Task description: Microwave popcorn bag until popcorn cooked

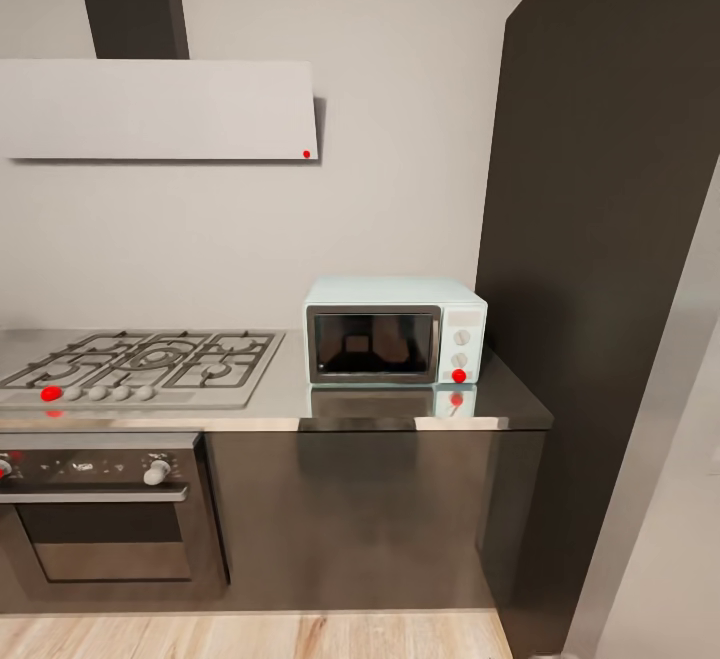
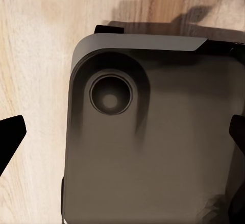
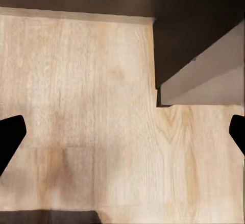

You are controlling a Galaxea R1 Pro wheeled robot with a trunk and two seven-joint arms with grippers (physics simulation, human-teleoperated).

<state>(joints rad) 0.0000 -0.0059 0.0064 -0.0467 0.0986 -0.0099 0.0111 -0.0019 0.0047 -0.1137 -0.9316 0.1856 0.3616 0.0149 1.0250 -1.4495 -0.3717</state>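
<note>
The pale mint-blue microwave stands on the grey steel countertop, to the right of the hob, with its dark glass door closed. A red round light glows at its lower right. Dim brownish shapes show behind the glass; I cannot tell whether they are the popcorn bag. In the left wrist view my left gripper hangs open over the robot's own grey base, holding nothing. In the right wrist view my right gripper is open and empty above the wooden floor.
A gas hob with a red knob lies left of the microwave, above a built-in steel oven. A grey range hood hangs on the wall. A tall dark cabinet closes the right side. Dark cabinet fronts face me.
</note>
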